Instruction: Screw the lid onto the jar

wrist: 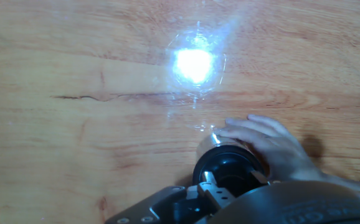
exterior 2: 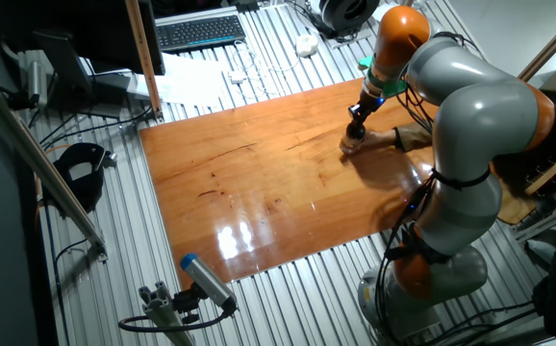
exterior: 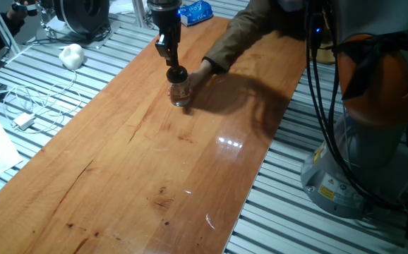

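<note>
lid [exterior: 176, 73] on jar [exterior: 181, 92]; hand [exterior: 171, 65] grips lid

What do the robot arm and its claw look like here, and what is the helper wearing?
The arm has bulky grey links with orange joints, black cables down its base and a yellow label. The claw is black and narrow. The helper's sleeve is brown.

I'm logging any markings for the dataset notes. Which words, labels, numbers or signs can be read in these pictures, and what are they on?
None can be read.
Yellow sticker on the robot base: print too small.
Blue packet at the table's far end: print blurred.
Keyboard: key legends too small.
Lid, jar and hand: no markings visible.
</note>
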